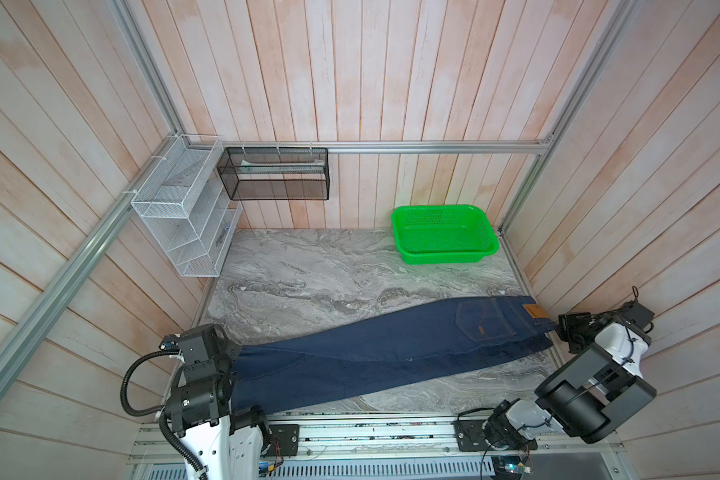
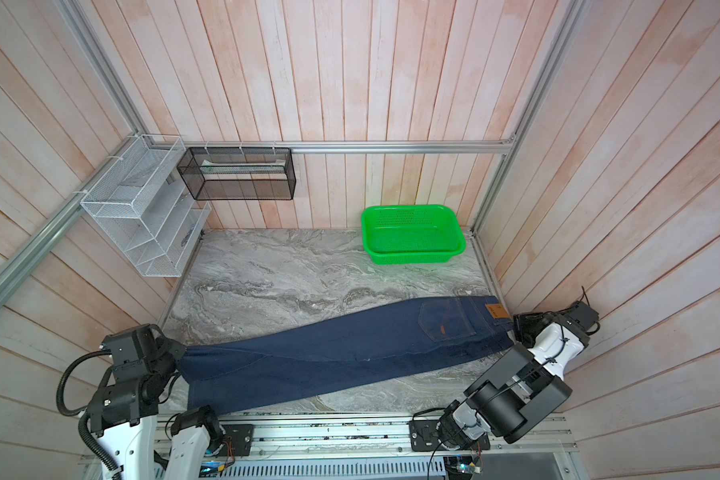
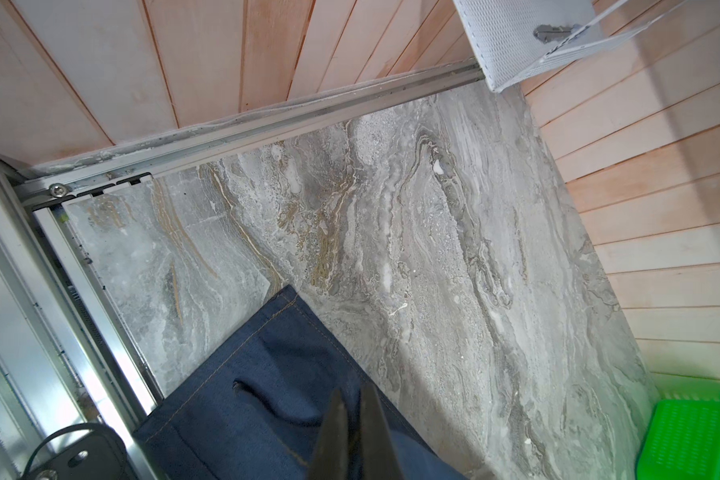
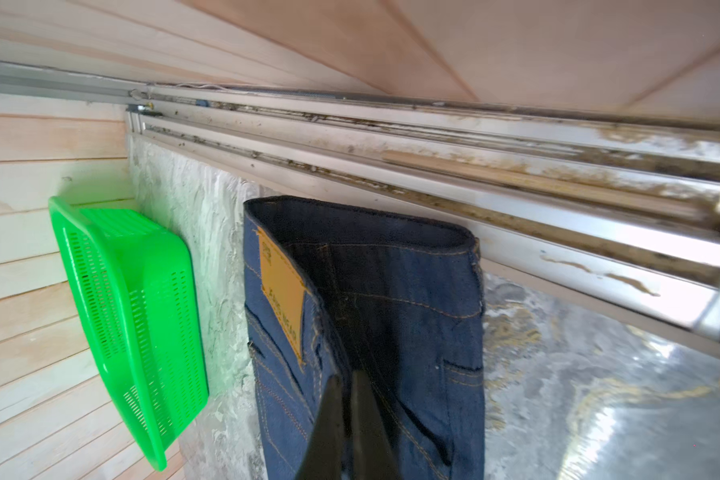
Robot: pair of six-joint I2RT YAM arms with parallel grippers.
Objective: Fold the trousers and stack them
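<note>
Your left pincer (image 3: 354,392) is pinched shut on the leg end and your right pincer (image 4: 347,377) on the waistband of the trousers (image 1: 371,353), which hang stretched slantwise over the near part of the counter (image 1: 308,270), well apart from the green basket (image 1: 445,257).

The left gripper (image 3: 353,395) pinches the trousers (image 3: 267,374) between dark, nearly touching jaws. Their tan-stitched hem is held up above the marble counter (image 3: 433,249). A green basket (image 3: 699,440) sits at the counter's wall edge, well apart from a white mesh rack (image 3: 524,37).
</note>
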